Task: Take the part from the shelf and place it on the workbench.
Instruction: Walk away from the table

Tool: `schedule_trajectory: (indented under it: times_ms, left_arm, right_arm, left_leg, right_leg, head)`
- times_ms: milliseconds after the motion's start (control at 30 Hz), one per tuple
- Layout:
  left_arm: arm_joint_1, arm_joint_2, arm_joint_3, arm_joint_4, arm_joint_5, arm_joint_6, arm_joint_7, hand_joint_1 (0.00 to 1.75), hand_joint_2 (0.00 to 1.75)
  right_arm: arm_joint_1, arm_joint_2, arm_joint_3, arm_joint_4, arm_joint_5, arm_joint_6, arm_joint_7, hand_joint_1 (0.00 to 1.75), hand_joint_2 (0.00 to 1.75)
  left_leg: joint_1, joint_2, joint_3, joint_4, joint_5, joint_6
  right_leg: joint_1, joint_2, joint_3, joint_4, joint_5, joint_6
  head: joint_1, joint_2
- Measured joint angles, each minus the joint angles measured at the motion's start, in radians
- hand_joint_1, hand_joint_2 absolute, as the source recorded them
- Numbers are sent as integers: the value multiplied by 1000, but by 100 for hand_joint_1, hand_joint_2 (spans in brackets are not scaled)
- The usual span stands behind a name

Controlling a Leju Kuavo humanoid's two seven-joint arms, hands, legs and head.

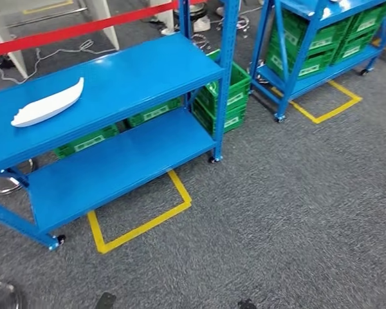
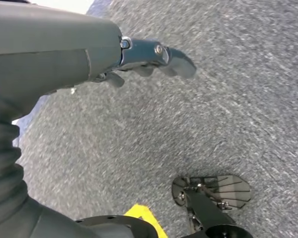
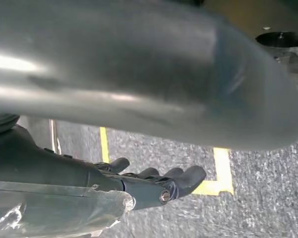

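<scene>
Nearest, both arms hang low over the grey carpet (image 1: 288,212). The left hand (image 2: 147,57) holds nothing, its fingers (image 2: 177,62) loosely extended and apart above the floor. The right hand (image 3: 155,181) is likewise empty, its fingers (image 3: 188,176) stretched out and slightly curved, with yellow floor tape (image 3: 220,171) behind them.

Further out stands the blue shelf (image 1: 132,77) on castors, partly over a yellow taped outline (image 1: 142,222). The task's thing, a long white curved part (image 1: 47,103), lies flat on the top level of the shelf, toward its left end and away from the front edge. That would suit a part waiting to be fetched; no workbench appears in the head view, so how the job stands beyond that cannot be judged.

Risks, as I judge them: the part is slim, smooth and tapered, so a hold near one tip could let it swing or slip out. It lies flat on the board, leaving little room under it for fingers; a push instead of a lift could slide it toward the back edge. The shelf rolls on castors, so a bump from the body or an arm might shift it. The robot stands off to the right of the part, so reaching from here could mean leaning.

Beyond are green crates (image 1: 225,96) and a second blue rack (image 1: 322,38).
</scene>
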Motion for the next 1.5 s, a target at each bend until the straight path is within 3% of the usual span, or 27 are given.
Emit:
schedule_trajectory:
  times_ms: [67, 133, 200, 267, 300, 367, 433, 500, 567, 600, 667, 733, 767, 800, 833, 867, 933, 1000, 1067, 1100, 1167, 1200, 1267, 1333, 1400, 1467, 1500]
  left_arm:
    - [4, 1, 0, 0, -3, 18, 9, 0, 175]
    - [5, 2, 0, 0, -8, 48, 23, 0, 175]
    - [0, 1, 0, 0, -14, 81, 35, 0, 175]
    - [-3, 1, 0, 0, -21, 127, 47, 0, 175]
    - [-2, 1, 0, 0, -23, 153, 53, 0, 175]
    - [-1, 2, 0, 0, -27, 201, 62, 0, 175]
    - [-4, 3, 0, 0, -31, 235, 68, 0, 175]
    - [-9, 4, 0, 0, -36, 250, 73, 0, 175]
    - [-6, 5, 0, 0, -37, 252, 76, 0, 175]
    - [-3, 6, 0, 0, -36, 250, 77, 0, 175]
    - [0, 5, 1, 0, -33, 242, 78, 0, 175]
    - [-1, 3, 1, 0, -29, 226, 78, 0, 175]
    - [0, 3, 1, 0, -28, 217, 78, 0, 175]
    - [1, 2, 1, 0, -27, 210, 77, 0, 175]
    - [3, 2, 2, 0, -26, 203, 76, 0, 175]
    - [4, 2, 2, 0, -25, 197, 74, 0, 175]
    - [4, 1, 3, 0, -22, 188, 70, 0, 175]
    - [2, 0, 5, 0, -19, 184, 66, 0, 175]
    - [4, 0, 6, 0, -18, 181, 65, 0, 175]
    - [6, 1, 7, 0, -18, 179, 64, 0, 175]
    - [6, 2, 10, 0, -17, 175, 64, 0, 175]
    - [4, 2, 12, 0, -17, 174, 63, 0, 175]
    - [1, 1, 16, 0, -17, 170, 62, 0, 175]
    - [3, 1, 18, 0, -17, 165, 62, 0, 87]
    - [6, 1, 20, 0, -16, 161, 61, 0, 0]
    - [4, 2, 21, 0, -16, 158, 59, 0, 0]
    - [3, 1, 21, 0, -16, 157, 58, 0, 0]
  right_arm:
    - [-2, 0, 0, 0, 0, -2, -1, 0, 0]
    - [-3, 0, 0, 0, 1, -4, -6, 0, 0]
    - [-1, 0, -1, 0, 1, -10, -14, 0, 0]
    - [2, -1, -4, 0, -1, -17, -22, 0, 0]
    - [3, -2, -7, 0, -2, -19, -25, 0, 0]
    - [0, -2, -15, 0, -1, -22, -27, 0, 0]
    - [-2, -2, -21, 0, 1, -25, -27, 0, 0]
    - [-2, -2, -25, 0, 2, -25, -28, 0, 0]
    - [-3, -2, -27, -1, 1, -25, -29, 0, 0]
    - [-4, -2, -29, -1, 1, -25, -29, 0, 0]
    - [-4, -2, -32, -1, 2, -23, -29, 0, 0]
    - [-1, -2, -37, -1, 3, -22, -28, 0, 0]
    - [1, -2, -39, -1, 3, -20, -27, 0, 0]
    - [3, -2, -41, -1, 4, -19, -27, 0, 0]
    - [4, -2, -42, -1, 4, -17, -27, 0, 0]
    - [4, -2, -43, -1, 5, -16, -27, 0, 0]
    - [2, -2, -45, -1, 7, -14, -27, 0, 0]
    - [1, -2, -46, -1, 10, -12, -27, 0, 0]
    - [-1, -2, -46, -1, 13, -11, -28, 0, 0]
    - [-3, -1, -46, -1, 14, -11, -28, 0, 0]
    - [-3, 0, -46, -1, 15, -10, -29, 0, 0]
    - [-2, 0, -46, -1, 15, -9, -30, 0, 0]
    - [1, 0, -46, -1, 15, -8, -30, 0, 0]
    - [1, 0, -47, -1, 15, -7, -29, 0, 0]
    - [-2, 0, -47, -1, 13, -6, -29, 0, 0]
    - [-4, 0, -48, -1, 11, -6, -30, 0, 0]
    - [-4, 0, -48, -1, 11, -7, -30, 0, 0]
  left_leg:
    - [5, -16, -6, -5, 3, -13]
    - [5, 22, -23, 27, -20, -22]
    - [3, 87, -79, 141, -79, -27]
    - [3, 112, -139, 262, -123, -30]
    - [3, 115, -147, 281, -120, -29]
    - [0, 125, -106, 208, -67, -22]
    - [-9, 173, -34, 77, -16, -10]
    - [-17, 204, -1, 11, -6, 1]
    - [-17, 182, -2, 3, -7, 11]
    - [-15, 170, -1, 0, -5, 16]
    - [-10, 148, 2, -5, -1, 26]
    - [-9, 124, 0, -5, 1, 32]
    - [-9, 109, 0, -4, 1, 34]
    - [-9, 95, 0, -4, 1, 34]
    - [-9, 79, 1, -4, 1, 33]
    - [-8, 65, 2, -4, 2, 32]
    - [-8, 38, 2, -1, 2, 24]
    - [-7, 16, -4, 0, 5, 10]
    - [-3, -2, -10, -4, 11, -4]
    - [-3, 5, -12, -3, 10, -9]
    - [-5, 54, -38, 48, -24, -17]
    - [-7, 85, -65, 103, -55, -21]
    - [-6, 110, -129, 231, -113, -25]
    - [-5, 114, -144, 267, -109, -26]
    - [-5, 119, -86, 168, -50, -21]
    - [-6, 130, -15, 45, -11, -14]
    - [-6, 134, 3, 11, -6, -13]
  right_leg:
    - [2, -23, 2, -2, 3, -17]
    - [2, -49, 4, -7, 7, -32]
    - [5, -81, 5, -9, 6, -41]
    - [9, -116, 5, -9, 4, -45]
    - [11, -131, 5, -9, 3, -46]
    - [14, -157, 8, -9, 1, -45]
    - [20, -179, 11, -7, -4, -39]
    - [27, -200, 15, -7, -8, -29]
    - [29, -220, 21, -11, -11, -18]
    - [27, -209, 21, -6, -18, -12]
    - [24, -158, -4, 55, -57, -2]
    - [23, -112, -66, 185, -116, 1]
    - [23, -105, -96, 242, -133, 2]
    - [23, -102, -114, 269, -131, 2]
    - [22, -100, -115, 258, -110, 2]
    - [20, -95, -96, 209, -74, 1]
    - [11, -53, -37, 72, -10, 1]
    - [7, -18, -4, 0, 7, -5]
    - [10, -28, -1, -4, 7, -18]
    - [11, -39, -1, -6, 10, -25]
    - [10, -64, 1, -11, 14, -38]
    - [11, -78, 1, -12, 14, -43]
    - [14, -106, 0, -12, 12, -47]
    - [16, -126, 0, -12, 11, -48]
    - [17, -137, 1, -12, 10, -46]
    - [22, -141, 2, -10, 8, -38]
    - [25, -142, -1, -9, 6, -37]
  head:
    - [0, 0]
    - [-6, 0]
    - [-15, 0]
    - [-16, 0]
    - [-16, 0]
    - [-16, 0]
    - [-18, 0]
    - [-19, 0]
    - [-17, 0]
    - [-15, 0]
    - [-10, 0]
    - [-5, 0]
    - [-4, 0]
    - [-3, 0]
    - [-3, 0]
    - [-3, 0]
    - [-3, 0]
    - [-2, 0]
    - [-2, 0]
    - [-3, 0]
    - [-9, 0]
    - [-13, 0]
    - [-16, 0]
    - [-16, 0]
    - [-17, 0]
    - [-17, 0]
    - [-16, 0]
